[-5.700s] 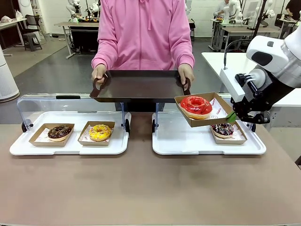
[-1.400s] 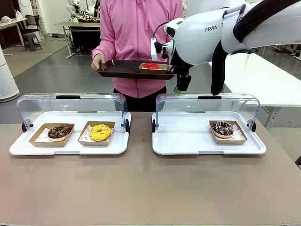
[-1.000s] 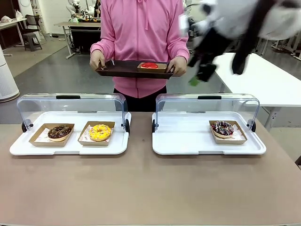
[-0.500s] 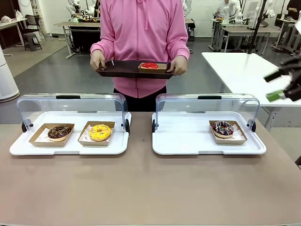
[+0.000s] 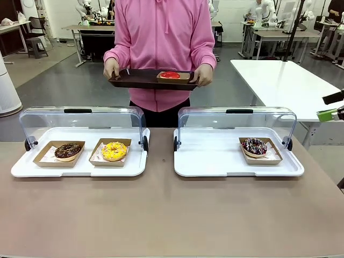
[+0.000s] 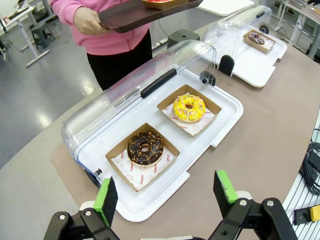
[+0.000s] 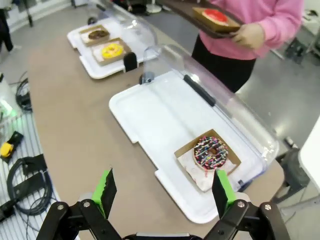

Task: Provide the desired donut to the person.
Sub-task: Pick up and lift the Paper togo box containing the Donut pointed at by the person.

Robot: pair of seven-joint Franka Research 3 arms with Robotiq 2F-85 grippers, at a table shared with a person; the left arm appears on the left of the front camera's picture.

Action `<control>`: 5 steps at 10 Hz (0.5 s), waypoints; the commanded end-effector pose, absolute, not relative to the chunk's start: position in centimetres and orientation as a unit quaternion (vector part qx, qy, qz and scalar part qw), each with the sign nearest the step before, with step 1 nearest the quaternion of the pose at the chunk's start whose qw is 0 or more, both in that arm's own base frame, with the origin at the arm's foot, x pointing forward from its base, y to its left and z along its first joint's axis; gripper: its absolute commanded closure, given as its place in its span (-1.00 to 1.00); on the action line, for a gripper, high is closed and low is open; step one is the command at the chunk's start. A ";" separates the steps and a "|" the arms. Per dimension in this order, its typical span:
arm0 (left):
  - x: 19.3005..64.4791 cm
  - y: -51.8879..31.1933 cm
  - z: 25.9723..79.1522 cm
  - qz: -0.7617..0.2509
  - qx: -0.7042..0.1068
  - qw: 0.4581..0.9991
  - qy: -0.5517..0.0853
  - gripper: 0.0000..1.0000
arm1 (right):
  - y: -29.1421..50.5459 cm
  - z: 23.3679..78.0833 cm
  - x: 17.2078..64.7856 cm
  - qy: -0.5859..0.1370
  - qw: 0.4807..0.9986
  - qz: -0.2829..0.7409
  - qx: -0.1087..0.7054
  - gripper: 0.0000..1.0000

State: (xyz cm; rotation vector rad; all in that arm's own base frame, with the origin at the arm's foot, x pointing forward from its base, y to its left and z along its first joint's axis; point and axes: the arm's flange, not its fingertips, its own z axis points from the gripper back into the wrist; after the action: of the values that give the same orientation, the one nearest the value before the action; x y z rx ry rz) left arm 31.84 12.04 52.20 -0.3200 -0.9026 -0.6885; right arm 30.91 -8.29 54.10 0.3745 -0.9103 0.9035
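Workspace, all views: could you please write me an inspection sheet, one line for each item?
surface: brown table with a left display tray and a right display tray, clear lids raised.
job's things: red-glazed donut in a paper boat on the dark serving tray, which the person holds with both hands.
other donuts: chocolate donut and yellow donut in the left display tray; sprinkled donut in the right.
clutter: nothing seen.
tools: left tool open, empty; right tool open, empty.
cables: black cables beside the table.
surroundings: white table to the right.
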 end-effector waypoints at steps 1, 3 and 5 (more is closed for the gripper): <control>31.9 12.1 52.1 -0.323 -0.157 0.829 -0.429 -1.00 | -6.8 51.1 29.1 -0.444 0.791 0.389 0.161 -1.00; 31.9 12.1 52.1 -0.323 -0.157 0.829 -0.429 -1.00 | -7.2 51.2 29.3 -0.446 0.803 0.368 0.144 -1.00; 31.9 12.1 52.1 -0.323 -0.157 0.829 -0.429 -1.00 | -7.3 51.4 29.6 -0.448 0.801 0.369 0.148 -1.00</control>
State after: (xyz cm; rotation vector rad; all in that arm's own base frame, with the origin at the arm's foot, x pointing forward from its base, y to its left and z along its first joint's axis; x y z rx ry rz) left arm 31.84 12.04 52.20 -0.3200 -0.9026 -0.6884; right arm 31.49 -9.32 54.69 0.3070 -0.9527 0.8131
